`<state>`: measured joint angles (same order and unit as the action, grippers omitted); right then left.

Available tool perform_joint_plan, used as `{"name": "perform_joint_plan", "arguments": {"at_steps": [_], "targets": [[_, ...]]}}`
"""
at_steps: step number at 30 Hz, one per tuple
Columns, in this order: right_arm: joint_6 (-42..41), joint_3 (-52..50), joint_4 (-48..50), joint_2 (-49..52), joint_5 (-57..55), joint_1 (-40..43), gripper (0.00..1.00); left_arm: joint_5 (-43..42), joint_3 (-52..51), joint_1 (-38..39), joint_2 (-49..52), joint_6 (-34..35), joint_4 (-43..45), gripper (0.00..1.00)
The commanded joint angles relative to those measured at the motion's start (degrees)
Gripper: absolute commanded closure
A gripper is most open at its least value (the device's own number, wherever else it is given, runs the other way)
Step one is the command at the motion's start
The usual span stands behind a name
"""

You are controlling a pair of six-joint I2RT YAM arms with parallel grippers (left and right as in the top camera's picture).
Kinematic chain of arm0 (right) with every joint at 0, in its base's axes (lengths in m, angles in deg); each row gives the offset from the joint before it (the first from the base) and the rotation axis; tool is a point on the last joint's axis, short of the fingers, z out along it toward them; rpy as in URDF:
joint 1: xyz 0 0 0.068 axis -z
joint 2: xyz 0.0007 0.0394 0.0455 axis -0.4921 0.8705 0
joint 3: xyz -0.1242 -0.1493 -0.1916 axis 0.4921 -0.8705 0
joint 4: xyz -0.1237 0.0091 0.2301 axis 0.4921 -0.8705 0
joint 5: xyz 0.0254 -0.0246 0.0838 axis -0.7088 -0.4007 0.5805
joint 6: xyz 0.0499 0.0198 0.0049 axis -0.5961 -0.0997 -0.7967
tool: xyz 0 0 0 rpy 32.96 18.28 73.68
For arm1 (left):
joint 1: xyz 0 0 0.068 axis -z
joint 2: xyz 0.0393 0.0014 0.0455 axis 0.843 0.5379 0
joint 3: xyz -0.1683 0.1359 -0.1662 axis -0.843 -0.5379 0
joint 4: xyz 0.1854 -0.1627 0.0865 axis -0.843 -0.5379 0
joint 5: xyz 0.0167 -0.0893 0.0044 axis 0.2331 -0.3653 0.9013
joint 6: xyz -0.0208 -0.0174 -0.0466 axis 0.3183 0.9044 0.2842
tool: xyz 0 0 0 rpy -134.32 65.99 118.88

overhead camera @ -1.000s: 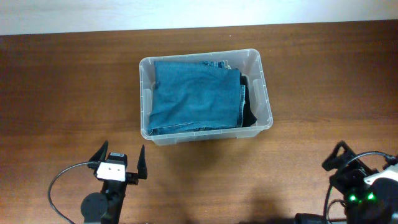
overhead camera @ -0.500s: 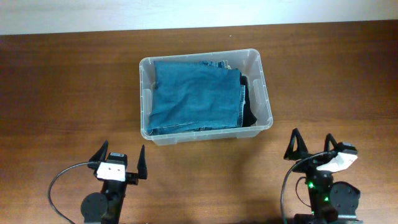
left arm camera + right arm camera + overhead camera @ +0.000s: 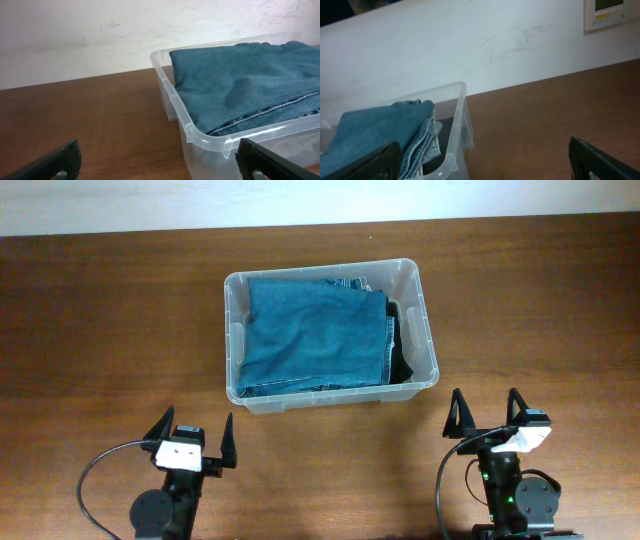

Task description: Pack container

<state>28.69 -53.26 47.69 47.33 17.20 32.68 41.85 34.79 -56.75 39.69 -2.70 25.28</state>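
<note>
The clear plastic container [image 3: 428,340] stands at the middle of the table and holds folded blue jeans [image 3: 315,332] over a dark garment [image 3: 402,352]. My left gripper [image 3: 191,429] is open and empty, near the front edge, left of the container's front corner. My right gripper [image 3: 485,408] is open and empty, near the front edge, right of the container. The left wrist view shows the container's near left corner [image 3: 192,134] with the jeans [image 3: 240,85] inside. The right wrist view shows the container's right wall [image 3: 457,130] and the folded jeans' edge [image 3: 422,137].
The brown wooden table [image 3: 110,330] runs to a white wall at the back [image 3: 300,200]. A white wall panel [image 3: 607,12] shows at the top right of the right wrist view.
My right arm has swung in from the front right corner to a spot right of the container's front, with its open fingers now pointing toward the back. The left arm has not moved.
</note>
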Motion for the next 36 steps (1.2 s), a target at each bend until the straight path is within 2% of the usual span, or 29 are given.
{"name": "perform_joint_plan", "arguments": {"at_steps": [1, 4, 8, 36], "targets": [[4.11, -0.28, -1.36, -0.61, 0.52, -0.55, 0.01, -0.96, -0.24, -0.28, -0.35, -0.50, -0.13, 0.01], [6.64, -0.28, -6.05, -0.61, 0.48, -0.55, 0.02, -0.92, -0.24, -0.28, -0.33, -0.50, -0.09, 0.01], [10.58, -0.28, -5.90, -0.61, 0.11, -0.55, 0.01, -0.79, -0.24, -0.28, -0.31, -0.50, -0.09, 0.01], [10.49, -0.28, -5.88, -0.61, 0.13, -0.57, 0.02, -0.79, -0.24, -0.28, -0.28, -0.50, -0.07, 0.01]]}}
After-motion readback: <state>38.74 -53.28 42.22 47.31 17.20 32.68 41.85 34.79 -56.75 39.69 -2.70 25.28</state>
